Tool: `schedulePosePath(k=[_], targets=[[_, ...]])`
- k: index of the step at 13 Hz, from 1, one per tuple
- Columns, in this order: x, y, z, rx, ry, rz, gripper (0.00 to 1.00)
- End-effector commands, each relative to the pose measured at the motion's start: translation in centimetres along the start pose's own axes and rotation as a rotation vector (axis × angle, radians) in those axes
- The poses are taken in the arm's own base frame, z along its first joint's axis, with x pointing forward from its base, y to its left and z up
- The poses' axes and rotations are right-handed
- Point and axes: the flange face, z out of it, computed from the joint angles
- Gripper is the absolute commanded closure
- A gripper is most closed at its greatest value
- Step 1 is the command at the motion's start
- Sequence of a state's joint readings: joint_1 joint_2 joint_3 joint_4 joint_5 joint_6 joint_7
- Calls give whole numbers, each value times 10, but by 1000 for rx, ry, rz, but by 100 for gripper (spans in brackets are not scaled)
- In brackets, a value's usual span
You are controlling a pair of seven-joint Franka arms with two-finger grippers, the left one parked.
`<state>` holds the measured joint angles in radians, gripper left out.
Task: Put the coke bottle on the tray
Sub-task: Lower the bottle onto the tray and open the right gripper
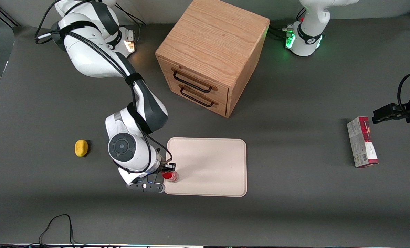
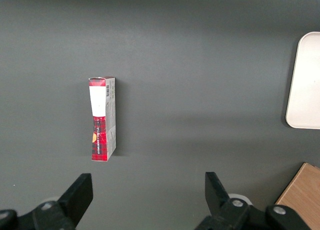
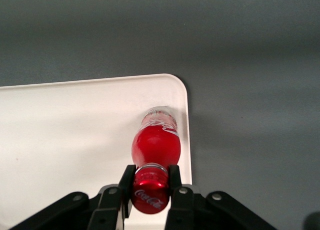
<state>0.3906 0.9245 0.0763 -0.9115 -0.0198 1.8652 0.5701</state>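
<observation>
The coke bottle (image 1: 170,175) is small and red, with a red cap (image 3: 149,193) and white script. It stands upright on the cream-white tray (image 1: 211,165), in the corner nearest the front camera and toward the working arm's end. Its clear base (image 3: 159,115) rests on the tray (image 3: 65,140) just inside the rim. My gripper (image 1: 168,171) is directly above the bottle, shut on its cap. In the right wrist view the gripper (image 3: 150,182) has one dark finger (image 3: 127,182) pressed on each side of the cap.
A wooden two-drawer cabinet (image 1: 211,55) stands farther from the front camera than the tray. A yellow lump (image 1: 81,148) lies toward the working arm's end. A red-and-grey carton (image 1: 362,142) (image 2: 102,118) lies toward the parked arm's end. A black cable (image 1: 58,225) loops at the near table edge.
</observation>
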Motion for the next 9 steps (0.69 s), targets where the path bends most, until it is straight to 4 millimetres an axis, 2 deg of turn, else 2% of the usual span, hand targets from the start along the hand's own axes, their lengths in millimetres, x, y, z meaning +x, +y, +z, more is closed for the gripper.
schedulePosePath(k=[1,2,3,4,9], targets=[[1,-9,-8,-3,35,9,87],[1,-9,-8,-3,35,10,74],[1,-9,-6,-9,35,7,3],[1,-9,-6,-23,42,0,0],[0,-8,-14,-28,42,-1,0]])
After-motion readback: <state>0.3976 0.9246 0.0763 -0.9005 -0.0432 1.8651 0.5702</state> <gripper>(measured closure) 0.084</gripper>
